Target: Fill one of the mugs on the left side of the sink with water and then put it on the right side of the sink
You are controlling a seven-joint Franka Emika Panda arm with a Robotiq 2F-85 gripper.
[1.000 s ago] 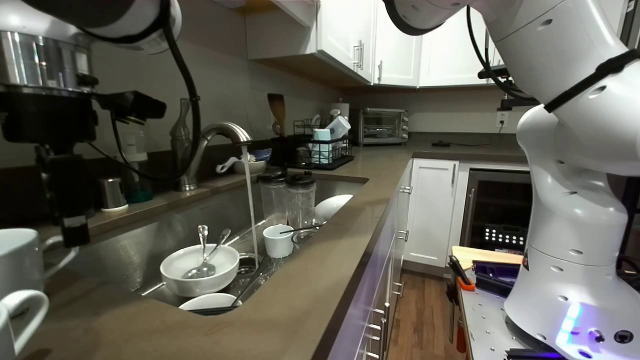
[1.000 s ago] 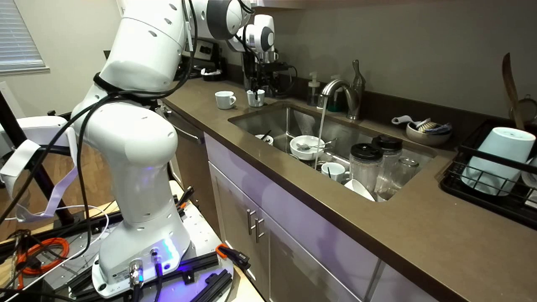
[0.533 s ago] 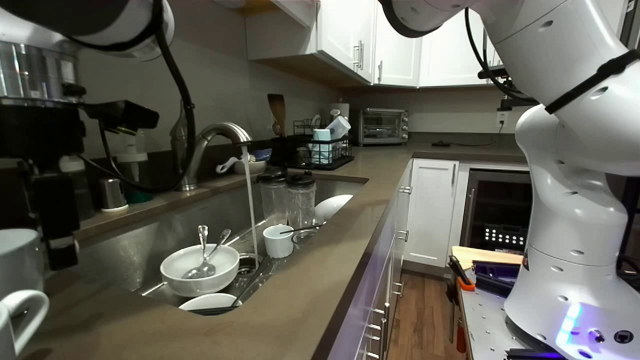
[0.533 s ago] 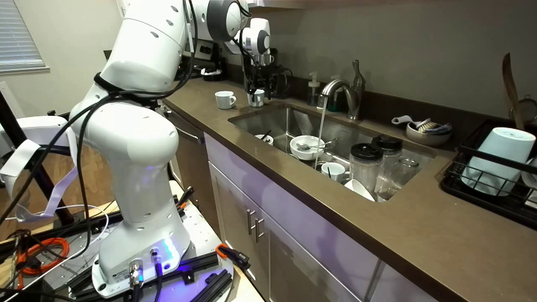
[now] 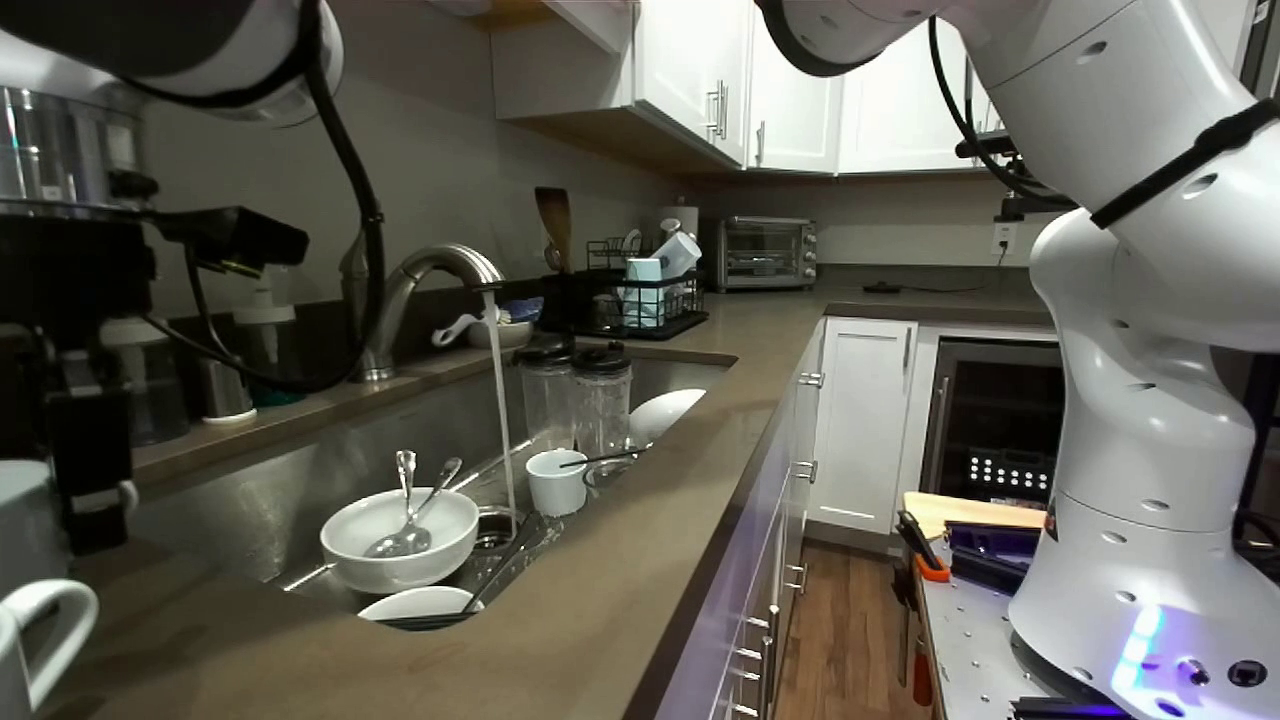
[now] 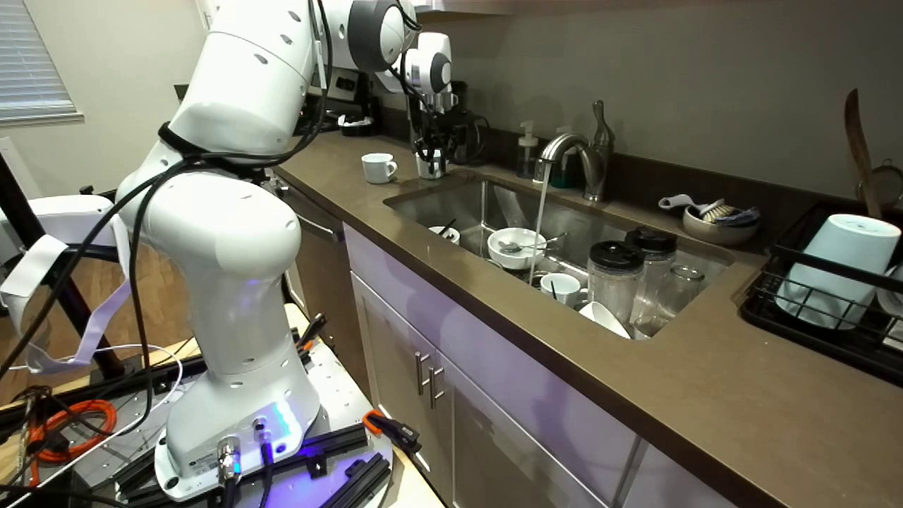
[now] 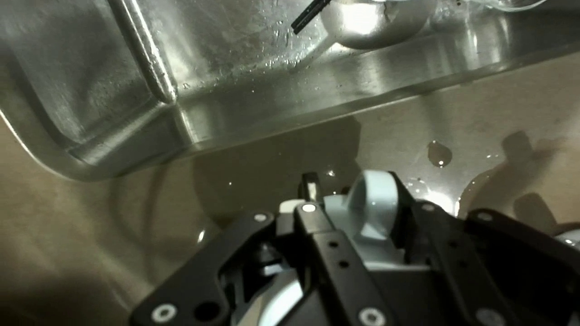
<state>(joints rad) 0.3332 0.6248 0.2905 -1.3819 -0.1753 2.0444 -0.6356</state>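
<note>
A white mug (image 6: 425,171) stands on the counter at the sink's far left corner, partly hidden by my gripper (image 6: 430,159). In the wrist view my gripper (image 7: 353,185) has its fingers either side of the mug's loop handle (image 7: 381,203). The handle lies close against one finger, and a gap shows between it and the other finger (image 7: 311,188). A second white mug (image 6: 377,168) stands beside it, farther from the wall. Water (image 6: 540,219) runs from the chrome faucet (image 6: 564,144) into the steel sink (image 6: 462,201). The mug's inside is hidden in the wrist view.
The sink holds a white bowl (image 6: 515,247) with spoons, a white cup (image 6: 561,288) and lidded clear jars (image 6: 614,282). Soap bottles (image 6: 527,149) line the wall side. A black dish rack (image 6: 811,321) stands on the right counter. Water drops (image 7: 439,154) wet the countertop.
My gripper has moved left and slightly down in an exterior view, to the mug's handle. Its fingers have drawn closer together. The mug appears shifted a little left there.
</note>
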